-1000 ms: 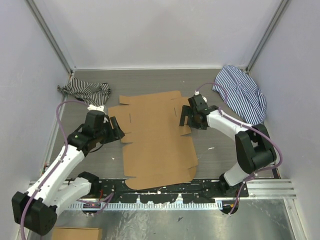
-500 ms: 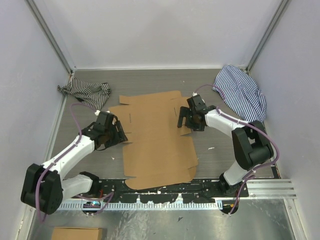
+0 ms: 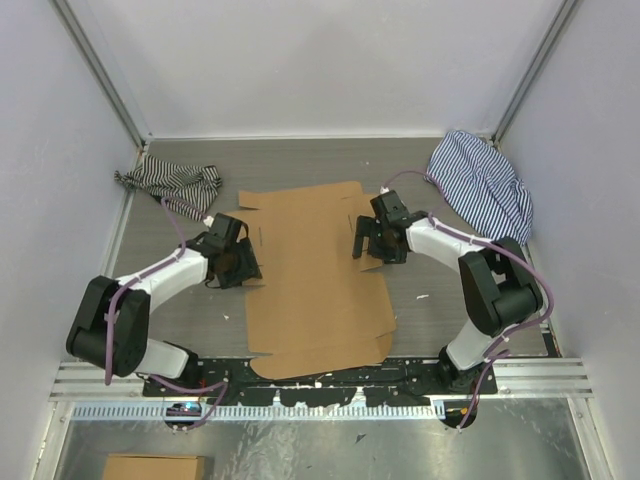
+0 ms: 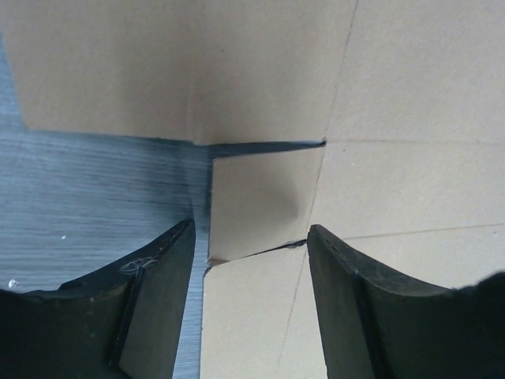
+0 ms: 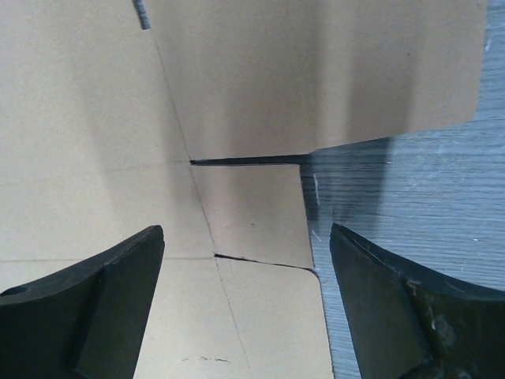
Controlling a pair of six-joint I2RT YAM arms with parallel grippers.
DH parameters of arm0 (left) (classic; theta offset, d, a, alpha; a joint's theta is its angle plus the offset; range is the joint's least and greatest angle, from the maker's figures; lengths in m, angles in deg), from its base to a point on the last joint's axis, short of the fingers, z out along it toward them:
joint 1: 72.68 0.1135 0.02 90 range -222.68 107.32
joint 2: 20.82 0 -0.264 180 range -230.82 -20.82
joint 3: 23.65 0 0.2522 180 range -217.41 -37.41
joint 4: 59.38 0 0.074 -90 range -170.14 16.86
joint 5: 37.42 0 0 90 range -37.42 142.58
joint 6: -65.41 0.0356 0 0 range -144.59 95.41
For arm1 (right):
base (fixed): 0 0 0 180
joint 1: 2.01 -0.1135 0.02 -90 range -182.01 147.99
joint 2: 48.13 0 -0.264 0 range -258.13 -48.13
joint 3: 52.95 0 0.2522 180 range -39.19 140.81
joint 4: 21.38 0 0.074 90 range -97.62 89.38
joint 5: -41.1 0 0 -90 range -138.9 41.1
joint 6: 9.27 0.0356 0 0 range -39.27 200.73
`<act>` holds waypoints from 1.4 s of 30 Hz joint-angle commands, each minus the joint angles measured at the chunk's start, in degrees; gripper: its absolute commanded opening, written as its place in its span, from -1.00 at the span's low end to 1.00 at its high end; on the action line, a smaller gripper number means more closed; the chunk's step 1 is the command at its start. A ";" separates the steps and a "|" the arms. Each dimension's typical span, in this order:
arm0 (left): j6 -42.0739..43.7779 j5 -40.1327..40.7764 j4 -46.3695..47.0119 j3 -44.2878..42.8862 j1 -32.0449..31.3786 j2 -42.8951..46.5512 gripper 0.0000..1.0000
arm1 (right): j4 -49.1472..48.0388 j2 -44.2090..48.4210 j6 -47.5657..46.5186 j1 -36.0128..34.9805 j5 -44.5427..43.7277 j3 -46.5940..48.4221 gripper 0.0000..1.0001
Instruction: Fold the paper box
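Fingers of the left hand (image 4: 248, 237) stand apart, with a small side tab (image 4: 260, 201) on the left edge of the flat, brown, die-cut cardboard paper box (image 3: 310, 270) showing between them. The right hand (image 5: 245, 237) is likewise spread, framing the matching tab (image 5: 252, 213) on the right edge. The sheet lies unfolded mid-way across the grey wood-grain surface (image 3: 300, 165), between a black-and-white striped cloth (image 3: 170, 182) and a blue-striped cloth (image 3: 485, 185).

I see a grey wood-grain table (image 3: 300, 165) boxed in by pale lilac walls (image 3: 320, 60) on three sides; aluminium posts (image 3: 100, 70) run up both far corners; a ribbed metal rail (image 3: 540, 375) edges the near side; beyond that edge lies dull sheet metal (image 3: 400, 455); the light looks soft and even.
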 commanded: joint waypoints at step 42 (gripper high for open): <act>0.67 -6.64 1.99 -12.29 -4.55 -14.18 0.19 | 1.29 -8.61 1.98 -15.64 -0.65 17.86 0.77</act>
